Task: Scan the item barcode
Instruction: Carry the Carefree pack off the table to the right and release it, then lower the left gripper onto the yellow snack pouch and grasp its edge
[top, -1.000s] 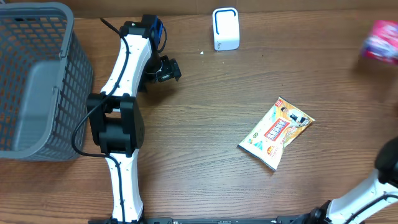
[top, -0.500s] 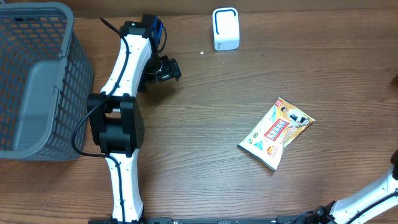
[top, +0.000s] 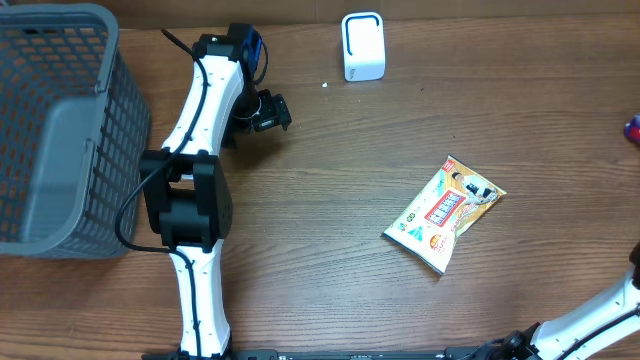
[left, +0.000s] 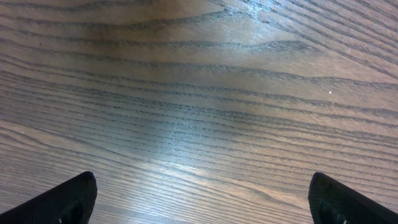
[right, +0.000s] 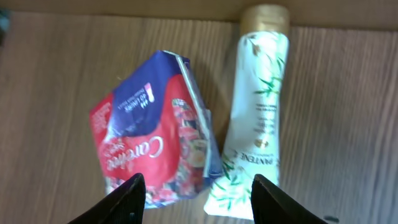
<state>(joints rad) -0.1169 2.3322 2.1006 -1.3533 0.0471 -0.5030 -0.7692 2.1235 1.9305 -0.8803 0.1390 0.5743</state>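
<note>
**Scanner unattended, three items down on the table**

On the far left there's one grey basket (top: 128, 140), away from the action. Next to it the left gripper (left: 204, 198) hovers over bare table (left: 199, 93), fingers spread wide with nothing between them. At the far edge, centre, the one white scanner (top: 363, 46) stands alone, with no item in front of it.

Middle right, one snack packet (top: 445, 214) lies flat, well apart from the scanner and both grippers.

At the extreme right, one red-and-blue pack (right: 155, 149) and one white tube (right: 255, 118) lie side by side, touching. The right gripper (right: 199, 199) hangs above them, fingers apart and clamped on nothing.

My read is that no barcode is being presented right now. The snack packet looks unscanned and needs picking up and carrying to the scanner. I can't tell whether the pack and tube have been scanned.
</note>
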